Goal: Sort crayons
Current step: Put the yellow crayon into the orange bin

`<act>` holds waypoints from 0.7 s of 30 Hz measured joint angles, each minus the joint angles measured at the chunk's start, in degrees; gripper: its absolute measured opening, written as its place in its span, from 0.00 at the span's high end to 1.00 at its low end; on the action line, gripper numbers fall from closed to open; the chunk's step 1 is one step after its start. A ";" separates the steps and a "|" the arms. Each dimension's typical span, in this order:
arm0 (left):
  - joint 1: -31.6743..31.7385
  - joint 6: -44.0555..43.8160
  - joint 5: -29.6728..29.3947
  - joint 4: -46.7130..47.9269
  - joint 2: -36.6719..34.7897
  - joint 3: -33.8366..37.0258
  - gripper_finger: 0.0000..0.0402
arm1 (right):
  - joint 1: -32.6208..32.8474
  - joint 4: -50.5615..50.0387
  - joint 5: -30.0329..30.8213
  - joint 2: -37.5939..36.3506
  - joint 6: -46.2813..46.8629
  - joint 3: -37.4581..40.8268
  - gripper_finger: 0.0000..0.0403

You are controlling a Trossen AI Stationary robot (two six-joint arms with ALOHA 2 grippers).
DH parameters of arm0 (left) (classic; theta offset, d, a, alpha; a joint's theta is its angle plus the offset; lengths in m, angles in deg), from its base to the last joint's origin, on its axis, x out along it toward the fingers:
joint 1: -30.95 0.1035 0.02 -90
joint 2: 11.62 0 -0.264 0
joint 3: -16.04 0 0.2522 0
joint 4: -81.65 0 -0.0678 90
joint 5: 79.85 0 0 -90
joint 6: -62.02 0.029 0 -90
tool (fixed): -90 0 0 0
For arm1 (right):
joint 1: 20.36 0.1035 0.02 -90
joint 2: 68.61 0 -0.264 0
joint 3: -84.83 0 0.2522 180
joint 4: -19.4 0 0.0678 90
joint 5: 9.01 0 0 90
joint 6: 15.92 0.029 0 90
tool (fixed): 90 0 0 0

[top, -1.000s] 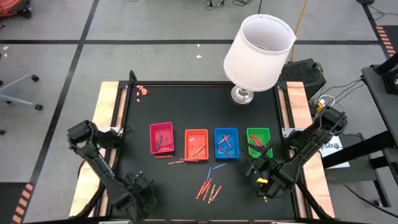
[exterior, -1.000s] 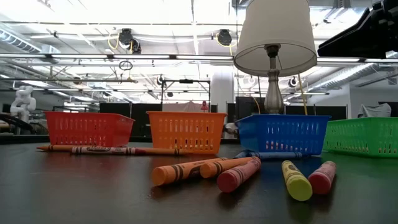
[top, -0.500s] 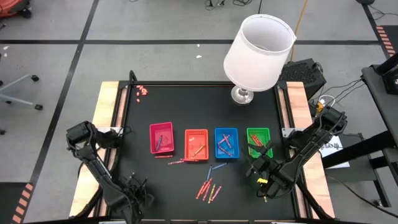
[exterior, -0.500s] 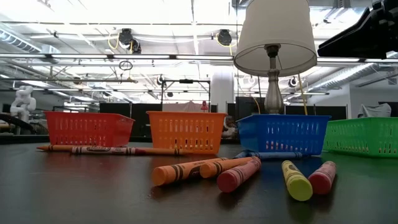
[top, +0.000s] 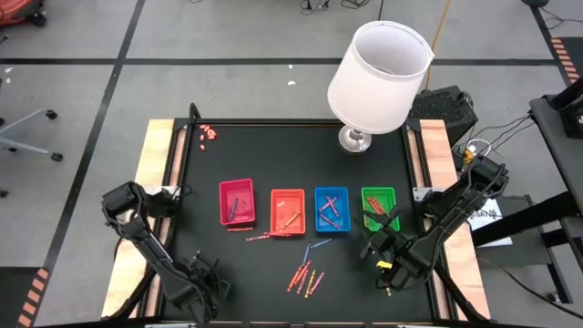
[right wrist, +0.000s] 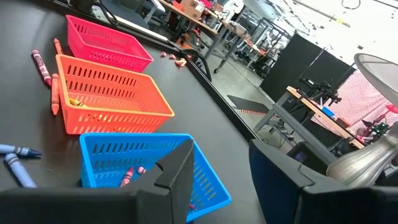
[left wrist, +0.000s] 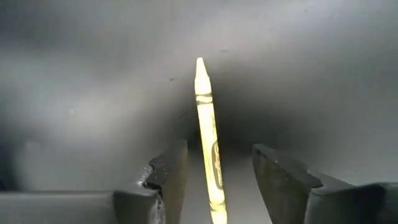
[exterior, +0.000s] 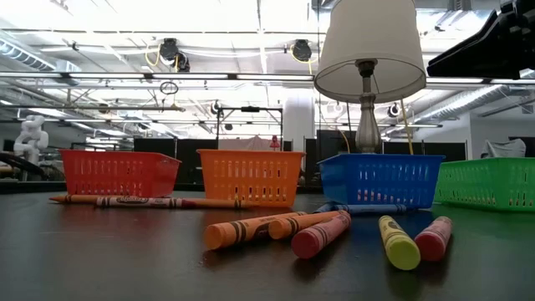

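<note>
at the table's near-left edge, left end effector spread around yellow crayon, crayon's base cut off

Robotics lab, taped floor, workbenches

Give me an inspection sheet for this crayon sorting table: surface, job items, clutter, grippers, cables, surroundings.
Surface: black table top, wooden side rails.
Job's things: four trays in a row, pink tray, orange tray, blue tray, green tray; loose crayons in front of them, more by the orange tray; a yellow crayon lies between the left gripper's fingers.
Clutter: lamp at the far edge; small pink bits at the far left corner.
Grippers: left gripper at the near left, open around the yellow crayon; right gripper near the green tray, open, empty.
Cables: wires right of the table.
Surroundings: office chair, taped floor.
</note>
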 joint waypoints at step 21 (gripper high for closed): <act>3.50 15.38 -2.83 -5.88 0.61 -0.02 0.98 | 0.02 0.44 -0.10 0.00 0.00 0.00 0.65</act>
